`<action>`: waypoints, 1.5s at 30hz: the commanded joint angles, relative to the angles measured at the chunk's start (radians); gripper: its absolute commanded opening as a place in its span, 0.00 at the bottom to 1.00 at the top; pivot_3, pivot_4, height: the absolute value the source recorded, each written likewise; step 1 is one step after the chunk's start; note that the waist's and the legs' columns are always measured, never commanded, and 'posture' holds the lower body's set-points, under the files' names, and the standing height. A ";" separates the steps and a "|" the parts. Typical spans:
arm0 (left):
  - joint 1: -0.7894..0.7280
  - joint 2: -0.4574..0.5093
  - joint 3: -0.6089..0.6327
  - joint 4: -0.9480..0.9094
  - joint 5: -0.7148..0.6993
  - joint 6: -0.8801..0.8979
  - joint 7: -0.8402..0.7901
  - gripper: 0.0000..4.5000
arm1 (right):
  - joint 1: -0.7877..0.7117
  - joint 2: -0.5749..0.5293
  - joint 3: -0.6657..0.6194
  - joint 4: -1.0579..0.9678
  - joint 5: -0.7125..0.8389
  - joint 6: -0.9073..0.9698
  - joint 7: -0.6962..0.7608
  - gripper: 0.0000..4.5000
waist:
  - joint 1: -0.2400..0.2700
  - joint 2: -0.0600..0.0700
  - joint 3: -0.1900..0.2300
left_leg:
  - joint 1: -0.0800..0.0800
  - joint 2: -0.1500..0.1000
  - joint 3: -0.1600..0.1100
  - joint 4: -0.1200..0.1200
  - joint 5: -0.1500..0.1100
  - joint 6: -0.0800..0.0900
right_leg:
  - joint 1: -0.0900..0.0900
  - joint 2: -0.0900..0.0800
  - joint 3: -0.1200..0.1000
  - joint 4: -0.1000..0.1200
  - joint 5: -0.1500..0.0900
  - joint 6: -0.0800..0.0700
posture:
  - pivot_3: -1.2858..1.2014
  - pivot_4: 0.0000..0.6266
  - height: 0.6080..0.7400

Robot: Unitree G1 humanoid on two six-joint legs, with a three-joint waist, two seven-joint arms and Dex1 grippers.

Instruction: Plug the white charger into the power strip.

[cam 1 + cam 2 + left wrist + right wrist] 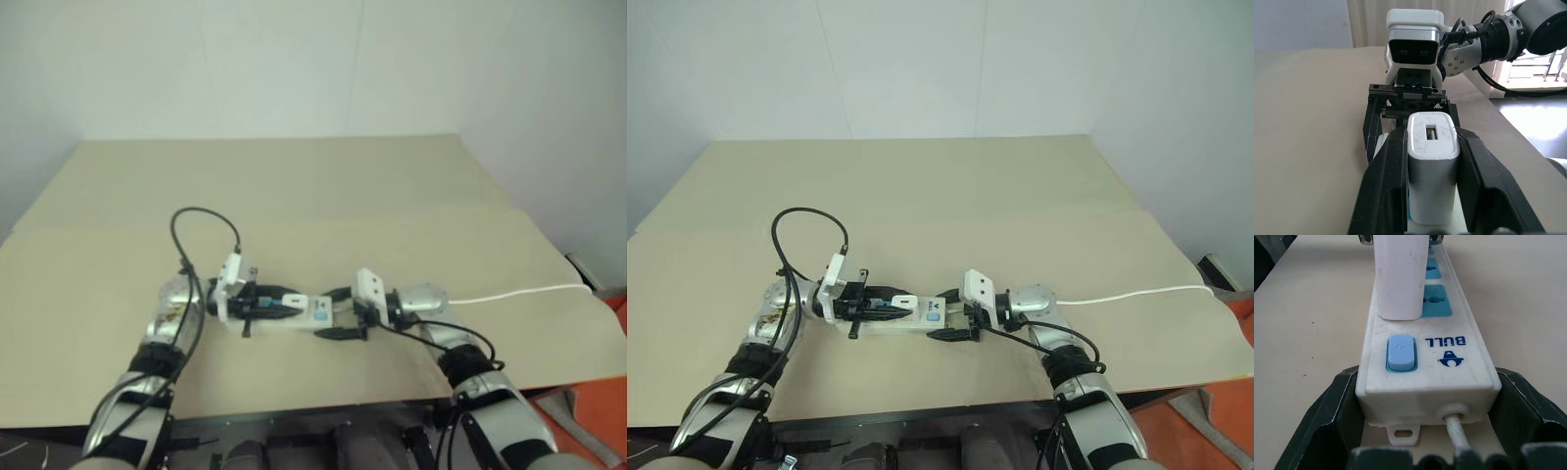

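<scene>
Left eye view, left to right: left pincer (263,305) clenched on the white charger (293,300), pointing rightward along the tabletop (294,186). Sits right over the power strip (312,315), long axis running left-right between both arms. Right pincer (341,313) spread wide, bracing the strip's switch end. Charger sitting flush in a blue socket, probably only needing to be let go.

1. A bare test room or lab corner: plain white walls (313,59) meet behind the setup
2. The surface (950,186) is covered in flat tan cardboard sheets, laid overlapping
3. Orange floor (598,421) shows past its right edge
4. No furnishings or household clutter
</scene>
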 commanded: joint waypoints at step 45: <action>0.414 0.441 0.461 -0.476 -0.121 0.199 0.102 1.00 | 0.190 -0.246 -0.145 -0.385 0.111 -0.001 -0.001 0.99 | 0.025 0.004 0.004 | -0.011 0.002 0.002 -0.005 0.000 0.000 | -0.011 -0.005 -0.004 -0.005 -0.003 -0.004 | 0.52 0.24 1.00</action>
